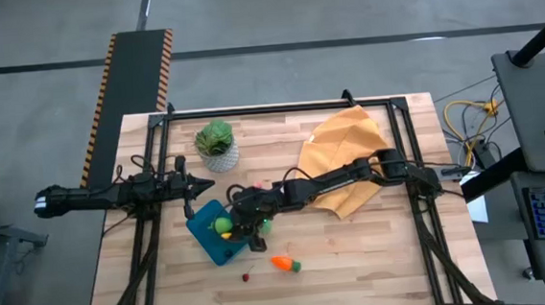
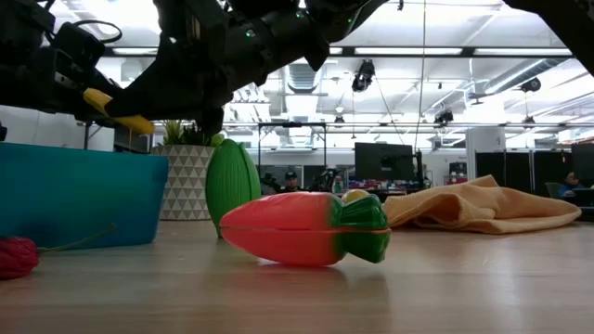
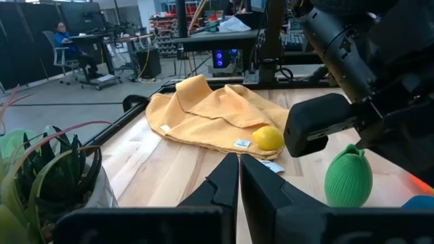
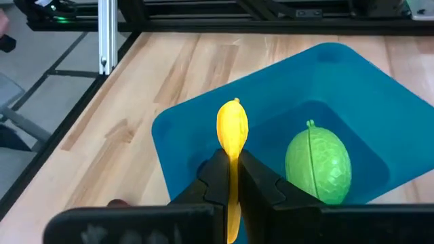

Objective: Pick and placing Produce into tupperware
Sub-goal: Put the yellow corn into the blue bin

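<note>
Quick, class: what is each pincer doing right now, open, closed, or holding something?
Left pincer: closed, holding nothing, waiting near the potted plant.
Right pincer: closed on a yellow toy fruit, held over the tupperware.

The high view is looking straight down on the whole wooden table (image 1: 376, 251) and both arms. The low view is sitting at tabletop level, close behind the carrot (image 2: 302, 229), facing the room. The left wrist view is looking across the table toward the orange cloth (image 3: 203, 112). The right wrist view is looking down, close over the teal container (image 4: 352, 88), which the high view is also showing.
</note>
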`<action>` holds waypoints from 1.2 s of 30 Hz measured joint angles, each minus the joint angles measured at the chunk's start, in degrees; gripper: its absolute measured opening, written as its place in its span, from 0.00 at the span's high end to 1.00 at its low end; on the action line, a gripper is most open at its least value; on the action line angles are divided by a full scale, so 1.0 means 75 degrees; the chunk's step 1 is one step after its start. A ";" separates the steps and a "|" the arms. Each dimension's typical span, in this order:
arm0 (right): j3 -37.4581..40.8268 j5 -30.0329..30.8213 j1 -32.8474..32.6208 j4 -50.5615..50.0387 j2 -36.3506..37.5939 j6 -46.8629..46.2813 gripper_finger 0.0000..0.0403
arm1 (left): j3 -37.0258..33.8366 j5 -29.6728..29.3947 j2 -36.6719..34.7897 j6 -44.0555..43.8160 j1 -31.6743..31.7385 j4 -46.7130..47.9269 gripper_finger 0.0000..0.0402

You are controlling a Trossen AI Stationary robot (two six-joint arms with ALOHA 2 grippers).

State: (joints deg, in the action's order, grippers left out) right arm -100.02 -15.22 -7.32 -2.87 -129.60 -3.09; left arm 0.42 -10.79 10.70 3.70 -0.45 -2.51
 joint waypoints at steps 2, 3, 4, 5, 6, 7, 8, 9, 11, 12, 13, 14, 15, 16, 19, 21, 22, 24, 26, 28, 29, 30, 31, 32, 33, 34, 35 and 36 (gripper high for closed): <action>0.0002 0.0003 -0.0023 0.0004 0.0000 -0.0050 0.97 | -0.0002 0.0000 0.0005 0.0000 0.0000 0.0001 1.00; 0.0002 0.0003 -0.0031 0.0012 0.0000 -0.0081 0.97 | 0.0000 0.0000 0.0003 0.0000 0.0000 0.0001 1.00; 0.0002 0.0005 -0.0045 0.0017 0.0000 -0.0130 0.97 | -0.0001 0.0000 0.0003 0.0001 0.0000 0.0001 1.00; 0.0002 0.0005 -0.0061 0.0015 0.0000 -0.0158 0.97 | -0.0002 0.0000 0.0001 0.0000 0.0000 -0.0002 1.00; 0.0002 0.0011 -0.0077 0.0012 0.0000 -0.0161 0.97 | -0.0002 0.0000 0.0003 0.0000 0.0000 -0.0002 1.00; 0.0004 0.0013 -0.0089 0.0011 0.0000 -0.0161 0.97 | -0.0002 0.0000 0.0003 0.0000 0.0000 0.0001 1.00; 0.0005 0.0033 -0.0100 0.0018 0.0000 -0.0161 0.97 | -0.0002 0.0000 0.0001 0.0000 0.0000 0.0001 1.00; 0.0005 0.0032 -0.0114 0.0034 0.0000 -0.0170 0.97 | 0.0000 0.0000 0.0001 0.0000 0.0000 0.0001 1.00; 0.0005 0.0034 -0.0115 0.0035 0.0000 -0.0183 0.97 | -0.0002 0.0000 0.0004 0.0000 0.0000 0.0001 1.00; 0.0005 0.0032 -0.0115 0.0034 0.0000 -0.0184 0.97 | -0.0002 0.0000 0.0002 0.0000 0.0000 0.0001 1.00; 0.0008 0.0032 -0.0115 0.0028 0.0000 -0.0184 0.97 | -0.0002 0.0000 0.0001 0.0000 0.0000 0.0000 1.00; 0.0008 0.0033 -0.0113 0.0023 0.0001 -0.0183 0.97 | -0.0001 0.0000 0.0002 0.0000 0.0000 0.0001 1.00; 0.0010 0.0035 -0.0113 0.0024 0.0000 -0.0184 0.97 | 0.0000 0.0000 0.0003 0.0000 0.0000 0.0001 1.00; 0.0008 0.0035 -0.0110 0.0026 0.0000 -0.0181 0.97 | -0.0001 0.0000 0.0003 0.0000 0.0000 0.0001 1.00; 0.0011 0.0035 -0.0107 0.0026 0.0000 -0.0181 0.97 | -0.0002 0.0000 0.0001 0.0000 0.0000 -0.0002 1.00; 0.0011 0.0035 -0.0110 0.0026 0.0000 -0.0181 0.97 | 0.0001 0.0000 0.0001 0.0000 0.0000 0.0000 1.00; 0.0011 0.0035 -0.0110 0.0027 0.0000 -0.0181 0.97 | 0.0001 0.0000 0.0003 0.0000 0.0000 0.0001 1.00; 0.0011 0.0035 -0.0110 0.0038 -0.0011 -0.0181 0.97 | -0.0002 0.0000 0.0006 0.0000 0.0000 -0.0001 1.00; 0.0011 0.0035 -0.0110 0.0067 -0.0066 -0.0181 0.97 | -0.0002 0.0000 0.0003 0.0000 0.0000 -0.0001 1.00; 0.0012 0.0035 -0.0110 0.0057 -0.0118 -0.0182 0.97 | -0.0002 0.0000 0.0003 0.0000 0.0000 0.0000 1.00; 0.0014 0.0033 -0.0110 0.0073 -0.0164 -0.0183 0.97 | -0.0001 0.0000 0.0001 0.0000 0.0000 -0.0002 1.00; 0.0014 0.0032 -0.0110 0.0094 -0.0193 -0.0192 0.97 | -0.0002 0.0000 0.0003 0.0000 0.0000 0.0001 1.00; 0.0011 0.0035 -0.0110 0.0090 -0.0201 -0.0224 0.97 | -0.0002 0.0000 0.0003 0.0000 0.0000 -0.0001 1.00; 0.0014 0.0035 -0.0110 0.0090 -0.0204 -0.0258 0.97 | -0.0001 0.0000 0.0000 0.0000 0.0000 0.0001 1.00; 0.0011 0.0034 -0.0110 0.0100 -0.0204 -0.0277 0.97 | 0.0001 0.0000 -0.0001 0.0000 0.0000 -0.0002 1.00; 0.0012 0.0032 -0.0110 0.0120 -0.0204 -0.0279 0.97 | 0.0000 0.0000 0.0001 0.0000 0.0000 0.0001 1.00; 0.0011 0.0032 -0.0107 0.0131 -0.0198 -0.0283 0.96 | 0.0000 0.0000 -0.0002 0.0000 0.0000 -0.0001 1.00; 0.0011 0.0031 -0.0107 0.0136 -0.0195 -0.0284 0.95 | -0.0002 0.0000 -0.0002 0.0000 0.0000 -0.0002 1.00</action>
State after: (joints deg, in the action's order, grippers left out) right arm -99.94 -14.99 -8.12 -1.86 -131.07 -5.22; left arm 0.40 -10.79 10.68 3.70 -0.45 -2.52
